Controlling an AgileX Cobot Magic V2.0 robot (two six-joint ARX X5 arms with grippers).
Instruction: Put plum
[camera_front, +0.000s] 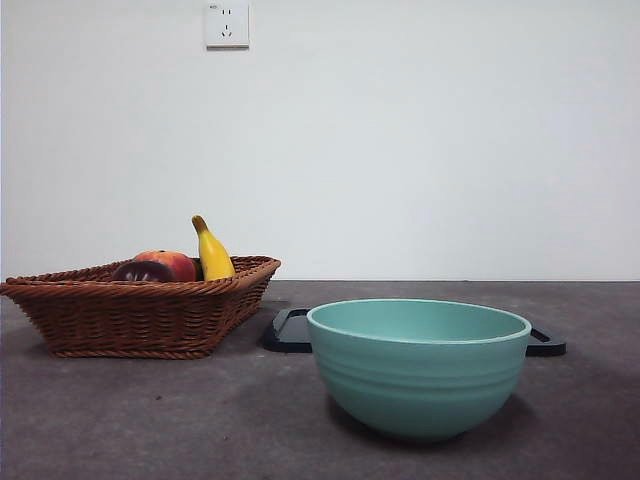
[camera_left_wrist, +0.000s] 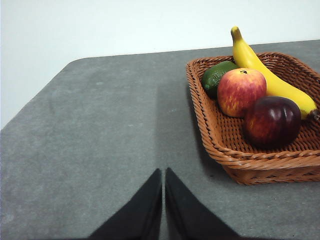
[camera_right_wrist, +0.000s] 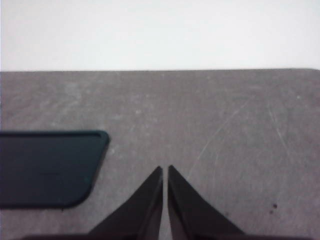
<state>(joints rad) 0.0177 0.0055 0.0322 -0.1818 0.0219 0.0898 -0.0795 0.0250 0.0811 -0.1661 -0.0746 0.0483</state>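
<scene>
The plum (camera_left_wrist: 272, 121), dark maroon and glossy, lies in a brown wicker basket (camera_left_wrist: 235, 160) beside a red-orange apple-like fruit (camera_left_wrist: 240, 91), a yellow banana (camera_left_wrist: 265, 75) and a green fruit (camera_left_wrist: 216, 76). In the front view the plum (camera_front: 142, 271) peeks over the rim of the basket (camera_front: 140, 315) at the left. My left gripper (camera_left_wrist: 163, 172) is shut and hovers over bare table, apart from the basket. My right gripper (camera_right_wrist: 165, 170) is shut too, over bare table near a dark tray (camera_right_wrist: 47, 167). Neither arm shows in the front view.
A teal bowl (camera_front: 418, 365) stands near the front at centre right. Behind it lies the flat dark tray (camera_front: 290, 330). A white wall with a socket (camera_front: 227, 24) closes the far side of the grey table (camera_front: 150, 420).
</scene>
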